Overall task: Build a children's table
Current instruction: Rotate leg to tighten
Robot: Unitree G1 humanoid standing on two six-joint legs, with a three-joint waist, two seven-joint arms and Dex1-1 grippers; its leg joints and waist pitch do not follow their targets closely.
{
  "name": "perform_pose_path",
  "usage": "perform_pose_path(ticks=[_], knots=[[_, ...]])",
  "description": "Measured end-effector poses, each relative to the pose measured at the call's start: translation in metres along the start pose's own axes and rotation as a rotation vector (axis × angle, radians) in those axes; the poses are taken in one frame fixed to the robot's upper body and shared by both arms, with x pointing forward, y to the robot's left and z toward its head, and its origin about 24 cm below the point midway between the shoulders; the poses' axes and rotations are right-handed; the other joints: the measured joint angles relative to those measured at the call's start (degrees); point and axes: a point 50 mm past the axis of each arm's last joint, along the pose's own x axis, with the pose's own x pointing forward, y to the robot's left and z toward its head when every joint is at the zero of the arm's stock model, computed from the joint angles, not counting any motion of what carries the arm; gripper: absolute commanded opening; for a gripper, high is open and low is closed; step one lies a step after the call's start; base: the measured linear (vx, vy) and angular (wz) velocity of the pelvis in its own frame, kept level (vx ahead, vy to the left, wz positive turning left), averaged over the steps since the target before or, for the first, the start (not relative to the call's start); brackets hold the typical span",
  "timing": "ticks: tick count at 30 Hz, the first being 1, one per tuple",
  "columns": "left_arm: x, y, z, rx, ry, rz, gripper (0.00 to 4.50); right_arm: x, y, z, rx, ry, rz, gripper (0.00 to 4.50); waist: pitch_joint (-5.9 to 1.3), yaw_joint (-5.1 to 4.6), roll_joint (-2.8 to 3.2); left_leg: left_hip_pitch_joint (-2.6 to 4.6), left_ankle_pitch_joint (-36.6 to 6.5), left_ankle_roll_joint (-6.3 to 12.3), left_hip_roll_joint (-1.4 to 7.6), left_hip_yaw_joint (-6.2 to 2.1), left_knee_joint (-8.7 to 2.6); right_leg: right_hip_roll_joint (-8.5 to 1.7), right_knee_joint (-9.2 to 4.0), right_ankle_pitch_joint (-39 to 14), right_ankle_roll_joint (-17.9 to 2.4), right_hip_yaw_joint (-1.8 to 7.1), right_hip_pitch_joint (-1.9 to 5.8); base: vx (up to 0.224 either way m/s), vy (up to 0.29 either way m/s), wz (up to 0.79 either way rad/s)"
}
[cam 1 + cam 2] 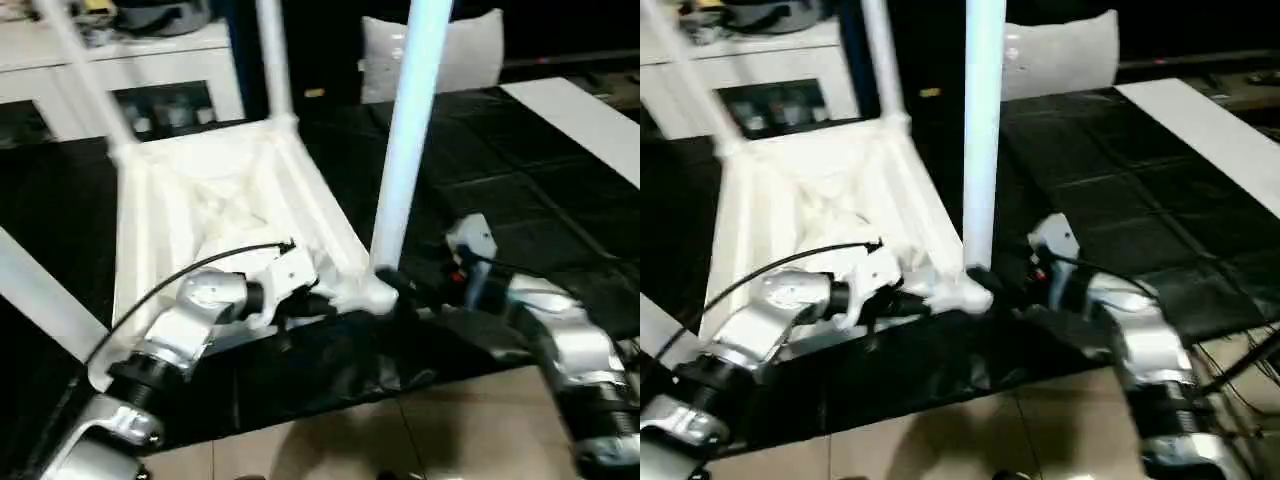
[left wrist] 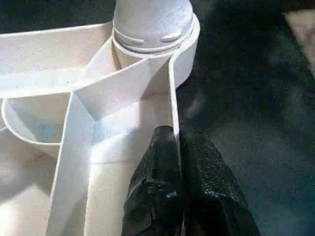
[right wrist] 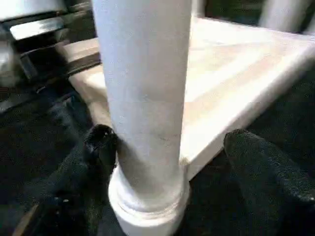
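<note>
Across the middle of the left eye view the children's table top (image 1: 225, 200) lies upside down on a black mat (image 1: 500, 180), ribbed underside up. 3 legs stand in its corner sockets: the near leg (image 1: 410, 130) rises just right of centre, another leg (image 1: 275, 60) at upper centre, and a third leg (image 1: 85, 80) slants at upper left.

At lower left, the left gripper (image 2: 179, 167) has its 2 black fingers pressed together, pinching the thin side wall of the top just beside the near corner socket (image 2: 184, 54).

At centre right, the right gripper (image 3: 167, 162) sits at the foot of the near leg with its fingers spread wide, 1 fingertip (image 3: 101, 140) close against the leg and the other well clear of it; it grips nothing.

Behind, at upper left, stands a white cabinet (image 1: 120, 60), and a pale cushion (image 1: 470, 50) leans at upper right. Tan floor (image 1: 400, 440) shows along the bottom edge.
</note>
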Motion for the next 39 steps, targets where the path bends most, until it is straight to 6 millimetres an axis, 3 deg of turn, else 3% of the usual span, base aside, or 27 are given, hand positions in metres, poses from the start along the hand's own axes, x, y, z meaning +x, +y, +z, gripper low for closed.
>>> perform_pose_path(ticks=[3, 12, 22, 32, 36, 39], knots=[[-0.005, -0.003, -0.003, 0.053, 0.008, -0.085, 0.0, -0.006, 0.005, 0.0, 0.007, 0.031, 0.131, 3.74, -0.01, 0.62, -0.02, 0.01, 0.0, 0.08, -0.02, 0.09, 0.0, -0.01, -0.04, 0.0, 0.0, 0.12, 0.1, 0.0, 0.0, 0.0], [-0.004, -0.011, 0.0, 0.144, 0.014, -0.222, 0.0, -0.002, 0.015, 0.0, 0.018, 0.112, 0.361, 2.88, -0.08, 1.54, -0.16, 0.02, 0.1, 0.09, 0.06, 0.11, 0.0, 0.0, 0.0, 0.0, 0.0, 0.14, 0.23, 0.0, 0.0, 0.0], [-0.003, -0.011, 0.0, 0.166, 0.008, -0.251, 0.0, 0.005, 0.02, -0.002, 0.05, 0.137, 0.454, 2.1, -0.11, 2.23, -0.24, 0.0, 0.1, 0.08, 0.06, 0.13, 0.0, 0.0, -0.01, 0.0, 0.1, 0.13, 0.23, 0.0, 0.0, 0.0], [0.001, -0.013, 0.001, 0.116, -0.007, -0.261, 0.0, 0.004, 0.024, -0.003, 0.097, 0.133, 0.446, 1.96, -0.13, 2.39, -0.2, 0.01, 0.1, 0.08, 0.06, 0.12, 0.0, 0.0, -0.03, 0.0, 0.1, 0.12, 0.26, 0.0, 0.0, 0.0], [0.0, -0.007, -0.002, 0.027, -0.001, -0.158, 0.0, 0.013, 0.022, -0.005, 0.143, 0.104, 0.302, 1.95, -0.19, 1.66, -0.12, 0.23, 0.1, -0.1, 0.08, 0.14, -0.01, 0.02, -0.04, 0.0, 0.1, 0.08, 0.44, 0.0, 0.0, 0.0], [0.005, -0.005, -0.003, -0.046, 0.005, -0.059, 0.0, 0.023, 0.017, -0.008, 0.18, 0.095, 0.14, 1.95, -0.32, -0.92, 0.09, 0.59, 0.1, -0.37, 0.25, 0.08, -0.03, 0.24, -0.98, 0.1, 0.2, -0.65, 1.19, 0.0, 0.0, 0.0]])
